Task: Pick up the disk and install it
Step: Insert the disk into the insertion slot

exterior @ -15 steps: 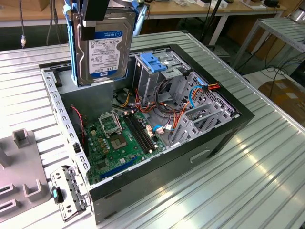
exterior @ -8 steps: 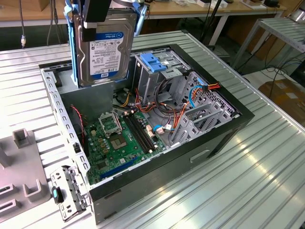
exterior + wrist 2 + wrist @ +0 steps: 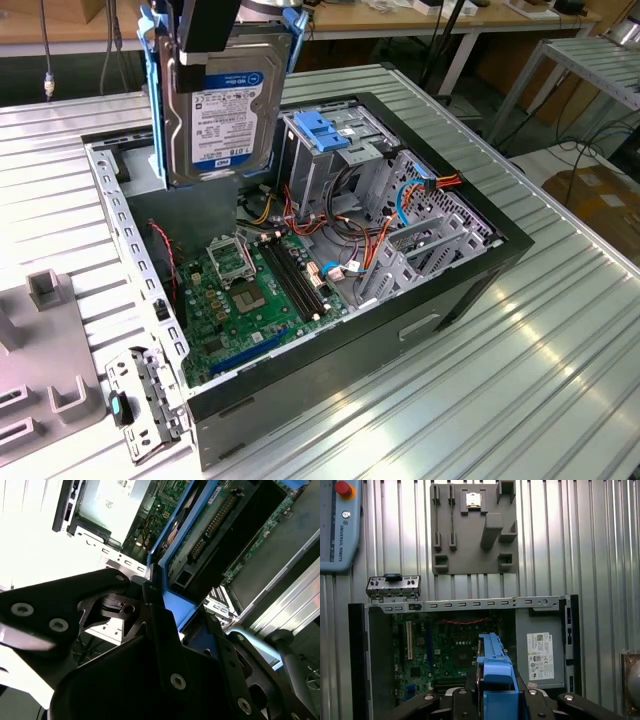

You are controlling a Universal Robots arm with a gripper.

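Currently the hand (image 3: pixel 208 45) clamps the disk (image 3: pixel 222 115), seemingly upright, above the case (image 3: pixel 350 350); hold it square to the cage (image 3: pixel 325 140).

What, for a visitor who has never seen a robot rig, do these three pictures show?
A robot arm is working on an open computer case lying on a ribbed metal table. The exterior view comes from a camera off the arm; both wrist views come from cameras riding on it, looking past its black jaws. The jaws are shut on the disk, a silver hard drive in a blue carrier, held upright above the case. Inside lies a green motherboard. On the table, the first wrist view shows a grey plate and a pendant.
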